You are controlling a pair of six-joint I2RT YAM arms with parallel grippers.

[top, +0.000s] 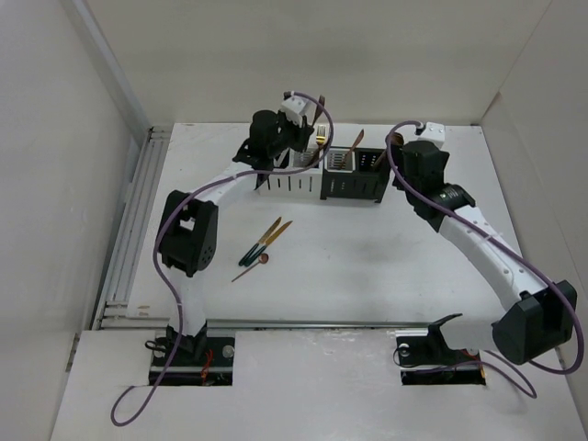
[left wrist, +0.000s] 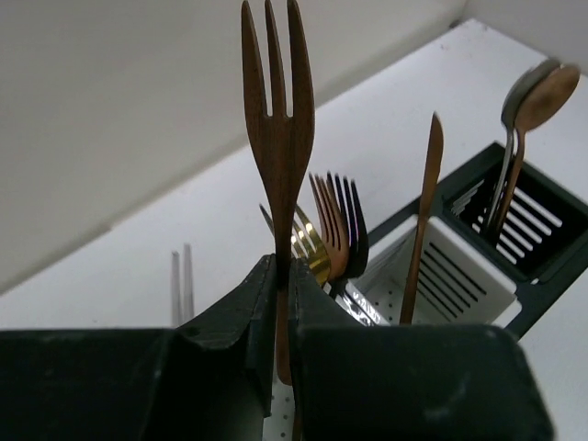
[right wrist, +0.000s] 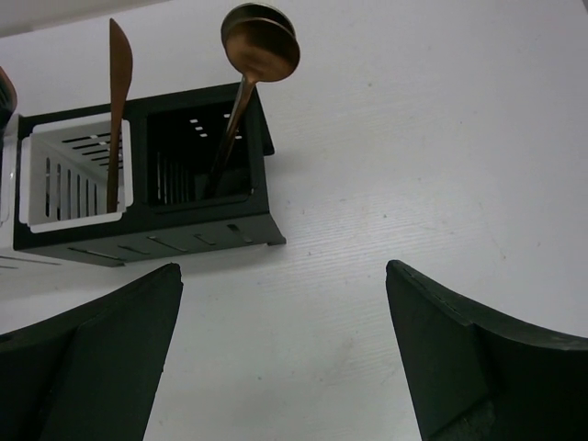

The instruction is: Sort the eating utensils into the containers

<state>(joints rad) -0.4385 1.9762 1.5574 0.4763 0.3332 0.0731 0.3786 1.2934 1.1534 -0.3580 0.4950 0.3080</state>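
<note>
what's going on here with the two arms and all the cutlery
The robot is sorting cutlery into the row of caddies at the far side of the table. The left gripper is shut on a copper fork, held tines-up right by the caddies, where other forks already stand. The right gripper is open and empty beside the black end caddy, which holds spoons. A few utensils lie loose mid-table.

The white table (top: pixel 367 266) carries a row of slotted caddies (top: pixel 354 190) near its far edge, the white ones on the left joined to the black ones on the right. Left of the table's middle, well apart from that row, two green-handled utensils (top: pixel 265 239) with gold ends lie close together, slanted. Just beside them lies a slim spoon (top: pixel 251 267) with a small reddish bowl.
</note>
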